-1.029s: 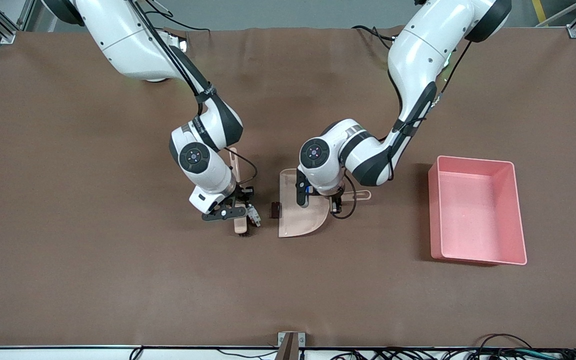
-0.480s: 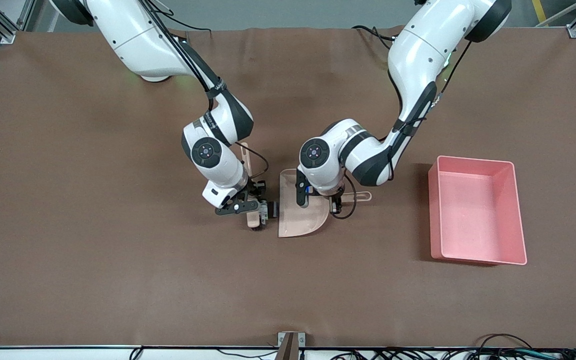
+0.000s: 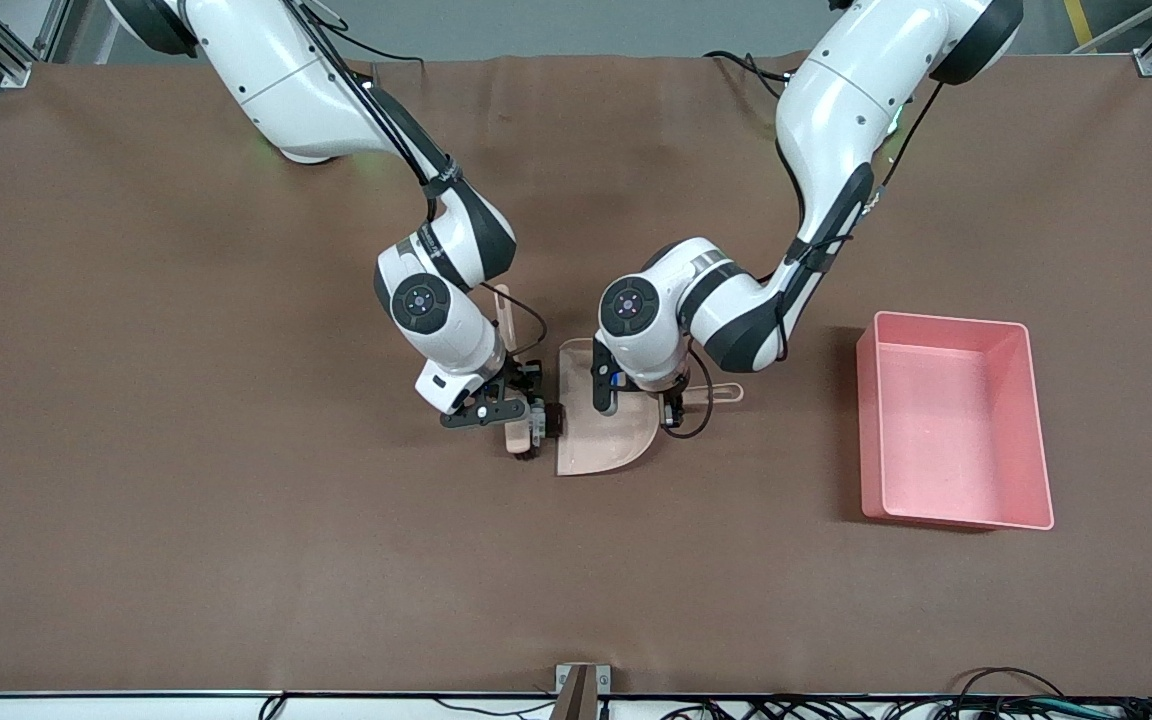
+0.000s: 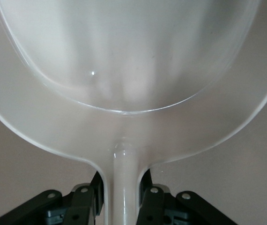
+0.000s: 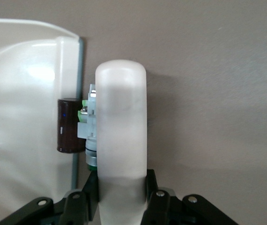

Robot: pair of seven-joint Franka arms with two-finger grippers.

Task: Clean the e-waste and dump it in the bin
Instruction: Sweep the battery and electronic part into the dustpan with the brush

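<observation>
My right gripper (image 3: pixel 513 402) is shut on a beige brush (image 3: pixel 516 438), also in the right wrist view (image 5: pixel 122 122) with the gripper (image 5: pixel 122 187) round its shaft. The brush presses the e-waste against the beige dustpan (image 3: pixel 601 440). The white-grey piece (image 3: pixel 539 426) (image 5: pixel 87 127) touches the brush. The dark block (image 3: pixel 555 420) (image 5: pixel 69 125) lies across the dustpan's lip (image 5: pixel 70 56). My left gripper (image 3: pixel 674 400) (image 4: pixel 123 197) is shut on the dustpan's handle (image 3: pixel 718 392) (image 4: pixel 123 173); the pan (image 4: pixel 124 70) lies flat. The pink bin (image 3: pixel 870 430) stands toward the left arm's end, empty.
A brown mat (image 3: pixel 236 520) covers the table. A small metal bracket (image 3: pixel 581 685) sits at the table's edge nearest the front camera, with cables along that edge.
My right gripper has swept the brush toward the dustpan, pushing the white-grey piece against the dark block at the pan's lip. The left arm and dustpan have not moved.
</observation>
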